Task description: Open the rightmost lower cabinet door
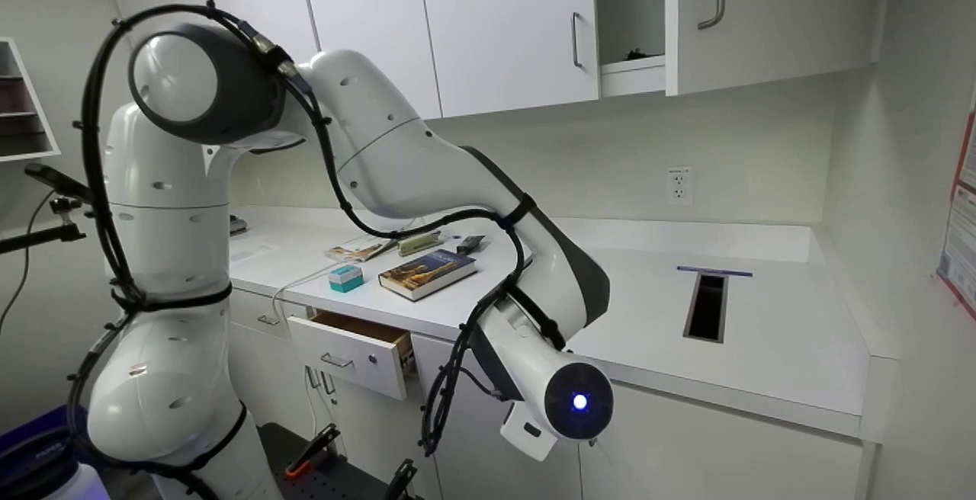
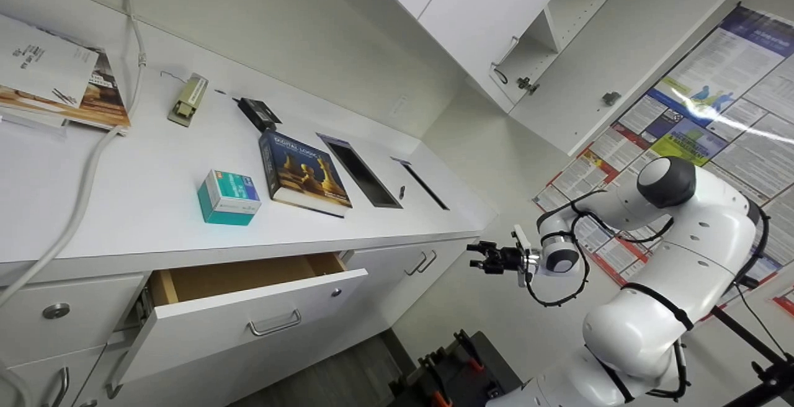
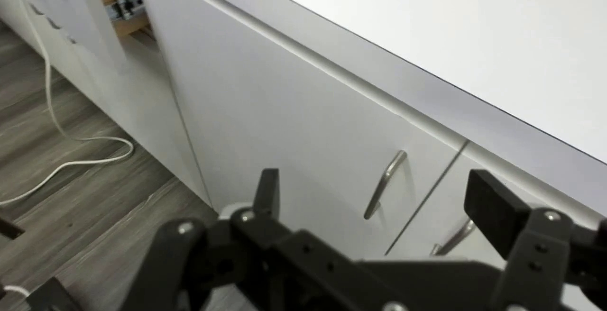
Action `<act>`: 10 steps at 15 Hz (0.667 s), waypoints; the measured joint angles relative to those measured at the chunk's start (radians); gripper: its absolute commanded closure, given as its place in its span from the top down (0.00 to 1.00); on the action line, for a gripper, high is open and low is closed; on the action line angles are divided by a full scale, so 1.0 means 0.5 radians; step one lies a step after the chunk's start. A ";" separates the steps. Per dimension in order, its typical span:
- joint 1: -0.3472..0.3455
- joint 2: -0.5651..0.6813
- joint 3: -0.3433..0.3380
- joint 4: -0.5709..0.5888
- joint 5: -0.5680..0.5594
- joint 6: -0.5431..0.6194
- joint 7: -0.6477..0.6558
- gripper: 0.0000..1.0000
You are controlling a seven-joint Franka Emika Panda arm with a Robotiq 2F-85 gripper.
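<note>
The rightmost lower cabinet door is white, flat and closed; it also shows in an exterior view. In the wrist view the rightmost door lies right of the slanted seam. Its silver bar handle is partly hidden behind my right finger. The narrower neighbouring door is closed, and its silver handle appears between my fingers. My gripper is open and empty. In an exterior view my gripper points at the cabinets. Elsewhere it is hidden behind the wrist.
A drawer stands pulled out, left of the neighbouring door. The white countertop overhangs the doors and bears a book and a teal box. An upper cabinet door stands open. A white cord lies on the floor.
</note>
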 measured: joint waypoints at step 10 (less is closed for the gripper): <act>-0.010 0.346 0.086 -0.016 1.079 0.170 0.012 1.00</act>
